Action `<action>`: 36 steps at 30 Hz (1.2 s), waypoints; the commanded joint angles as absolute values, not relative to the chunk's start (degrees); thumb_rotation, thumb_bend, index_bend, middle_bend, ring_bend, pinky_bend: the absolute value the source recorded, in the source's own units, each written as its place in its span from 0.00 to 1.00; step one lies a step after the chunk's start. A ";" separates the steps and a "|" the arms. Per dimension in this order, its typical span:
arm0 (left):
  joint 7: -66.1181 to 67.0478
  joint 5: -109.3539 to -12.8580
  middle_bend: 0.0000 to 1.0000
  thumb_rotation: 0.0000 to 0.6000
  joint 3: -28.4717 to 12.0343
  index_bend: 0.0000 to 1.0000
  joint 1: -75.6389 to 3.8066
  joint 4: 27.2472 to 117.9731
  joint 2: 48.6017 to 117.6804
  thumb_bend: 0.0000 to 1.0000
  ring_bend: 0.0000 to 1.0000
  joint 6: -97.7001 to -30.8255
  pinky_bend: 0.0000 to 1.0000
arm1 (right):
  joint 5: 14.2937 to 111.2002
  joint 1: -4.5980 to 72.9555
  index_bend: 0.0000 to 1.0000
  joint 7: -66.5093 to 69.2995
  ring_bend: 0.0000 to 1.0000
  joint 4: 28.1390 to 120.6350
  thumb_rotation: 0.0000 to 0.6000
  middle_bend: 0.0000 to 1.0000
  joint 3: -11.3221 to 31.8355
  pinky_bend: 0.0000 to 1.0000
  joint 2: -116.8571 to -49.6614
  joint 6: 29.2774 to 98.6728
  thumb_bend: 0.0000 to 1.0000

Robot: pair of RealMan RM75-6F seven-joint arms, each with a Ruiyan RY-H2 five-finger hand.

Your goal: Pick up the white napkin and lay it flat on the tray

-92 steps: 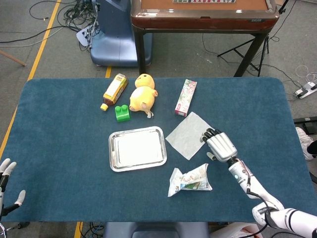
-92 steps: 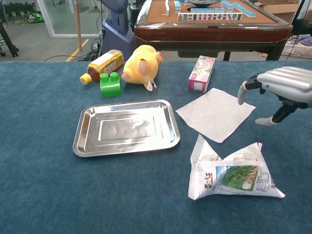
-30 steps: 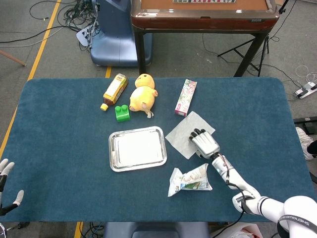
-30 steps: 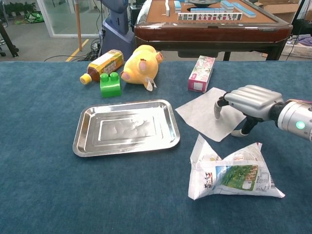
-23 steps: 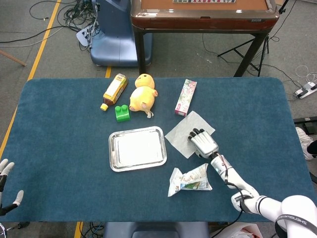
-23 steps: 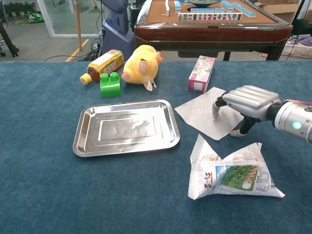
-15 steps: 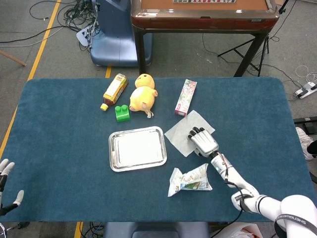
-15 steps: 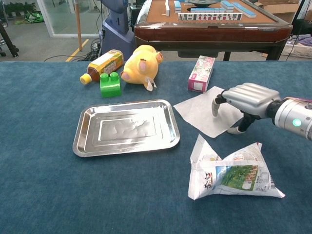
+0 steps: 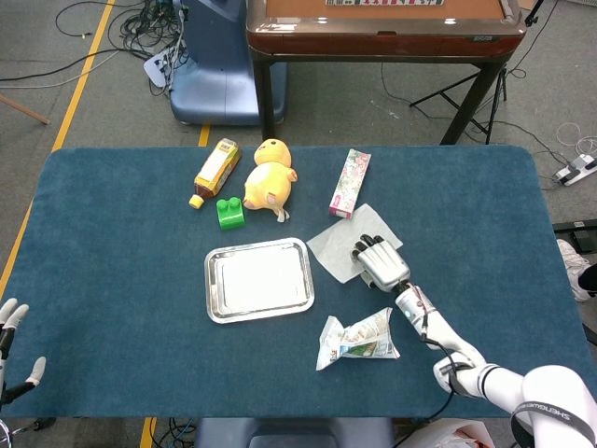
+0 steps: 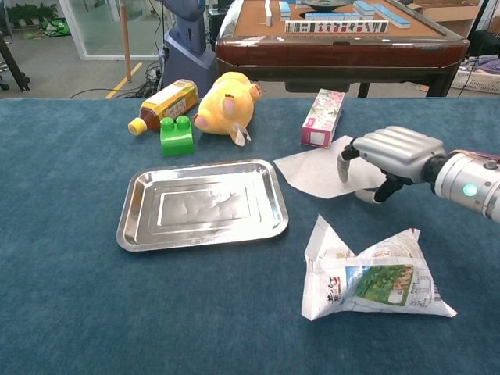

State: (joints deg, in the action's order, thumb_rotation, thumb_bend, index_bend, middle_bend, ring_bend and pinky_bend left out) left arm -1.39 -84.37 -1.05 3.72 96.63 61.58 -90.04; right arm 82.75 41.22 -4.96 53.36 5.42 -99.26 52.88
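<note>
The white napkin (image 9: 334, 245) (image 10: 311, 172) lies on the blue cloth just right of the empty metal tray (image 9: 211, 285) (image 10: 127, 220). My right hand (image 9: 381, 264) (image 10: 388, 155) sits over the napkin's right part. Its fingers curl down onto the napkin and the thumb tucks in at the near edge, so it grips the sheet there. That side of the napkin is hidden under the hand. My left hand (image 9: 11, 350) shows only in the head view, at the table's near left corner, with fingers apart and nothing in it.
A crumpled snack bag (image 9: 359, 339) (image 10: 375, 277) lies just in front of the right hand. Behind stand a pink box (image 9: 351, 183) (image 10: 323, 117), a yellow plush (image 9: 270, 175) (image 10: 226, 101), a green brick (image 9: 229, 212) (image 10: 176, 134) and a bottle (image 9: 215, 170) (image 10: 164, 104).
My right hand came in from the right onto the napkin and closed on it. The napkin has slid left and back toward the pink box, its near corner drawn up.
</note>
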 commanded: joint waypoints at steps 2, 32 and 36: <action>-1.41 -84.33 0.02 1.00 -1.06 0.07 3.79 96.69 61.51 0.34 0.04 -90.14 0.01 | 83.34 41.64 0.49 -3.84 0.19 52.46 1.00 0.35 5.66 0.32 -99.67 53.68 0.43; -1.49 -85.02 0.02 1.00 -0.66 0.07 3.44 96.85 61.14 0.34 0.04 -89.63 0.01 | 81.59 42.90 0.64 -2.71 0.28 63.87 1.00 0.43 11.31 0.32 -97.22 60.21 0.48; -1.59 -85.28 0.02 1.00 -0.55 0.07 3.60 96.86 61.11 0.33 0.04 -89.97 0.01 | 80.77 45.11 0.64 -6.11 0.28 67.25 1.00 0.43 12.61 0.32 -98.08 58.59 0.48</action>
State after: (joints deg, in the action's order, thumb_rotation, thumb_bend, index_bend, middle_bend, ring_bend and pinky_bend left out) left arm -1.57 -85.26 -0.57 3.58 96.86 61.13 -89.95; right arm 81.39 43.97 -4.63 65.85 11.72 -97.72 59.32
